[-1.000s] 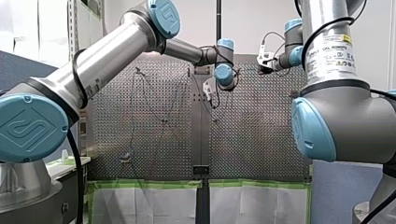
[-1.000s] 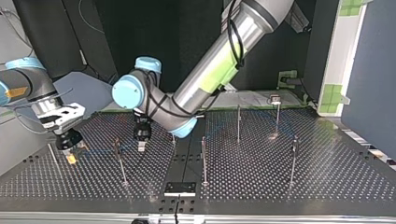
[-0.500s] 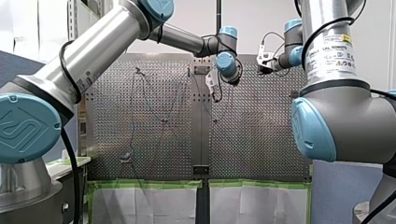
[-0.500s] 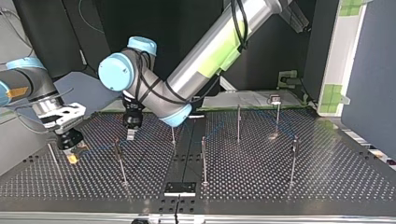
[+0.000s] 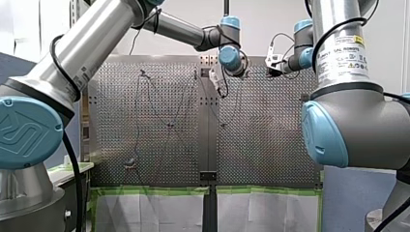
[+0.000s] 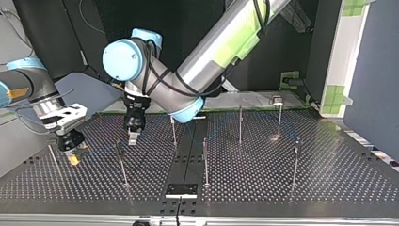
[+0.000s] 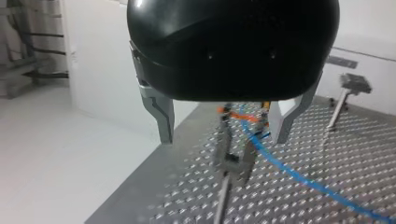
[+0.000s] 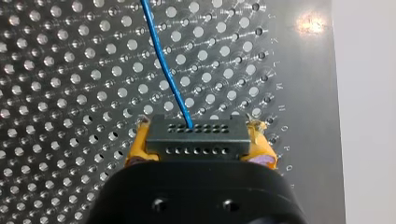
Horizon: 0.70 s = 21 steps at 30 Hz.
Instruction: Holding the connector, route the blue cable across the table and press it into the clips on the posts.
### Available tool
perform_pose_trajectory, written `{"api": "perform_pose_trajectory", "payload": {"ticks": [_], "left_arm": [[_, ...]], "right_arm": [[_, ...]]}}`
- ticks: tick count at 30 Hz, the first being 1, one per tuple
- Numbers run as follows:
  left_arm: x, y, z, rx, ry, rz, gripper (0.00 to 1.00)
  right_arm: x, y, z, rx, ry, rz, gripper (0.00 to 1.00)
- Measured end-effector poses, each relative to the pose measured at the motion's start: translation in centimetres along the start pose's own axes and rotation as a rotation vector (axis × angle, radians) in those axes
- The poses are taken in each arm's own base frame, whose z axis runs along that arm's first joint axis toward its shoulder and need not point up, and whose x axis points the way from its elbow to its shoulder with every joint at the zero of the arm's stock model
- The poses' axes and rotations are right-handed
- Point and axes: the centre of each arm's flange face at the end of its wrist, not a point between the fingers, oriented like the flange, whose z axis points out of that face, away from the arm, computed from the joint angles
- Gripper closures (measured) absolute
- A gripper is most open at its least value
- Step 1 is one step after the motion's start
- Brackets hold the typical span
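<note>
Connector (image 8: 196, 137) first: far left of the top view, low over the tabletop (image 6: 282, 188), pinched end to end by the right jaws, with yellow pads (image 8: 135, 149) on both sides in the right wrist view. My read is that you park it there as the fixed end, so the blue cable (image 8: 163, 70) has something to pull against. The cable leaves the connector's middle and runs ahead over the holes in a loose curve, not taut.

Next right in the top view is a post (image 6: 121, 165) at lower left. Just beside its top hang the left jaws, on the left arm (image 6: 211, 52), which comes in from the upper right. The left jaws are spread and hold nothing. The left wrist view shows a clip (image 7: 229, 161) dead ahead between the fingers, likely on that same post, with the cable passing close beside it. They are open and low probably because you're backing away after pressing the cable into that clip. Whether it's already seated I can't tell; it's blurred.

Further right, the other posts (image 6: 240, 125) stand well apart across the tabletop. The cable is too faint there to say which clips it's in.
</note>
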Motion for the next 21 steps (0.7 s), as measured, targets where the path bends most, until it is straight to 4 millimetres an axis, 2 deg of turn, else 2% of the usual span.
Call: {"api": "perform_pose_trajectory", "payload": {"ticks": [10,21], "left_arm": [[-3.6,1.6,-2.0,-0.074,-0.097,-0.042,0.0],[-6.9,2.3,-4.6,-0.076,-0.193,-0.101,0.0]], "right_arm": [[-0.1,-0.3,0.1,0.005,-0.002,0.0,1.0],[-0.3,-0.7,0.2,0.011,-0.006,0.001,1.0]]}}
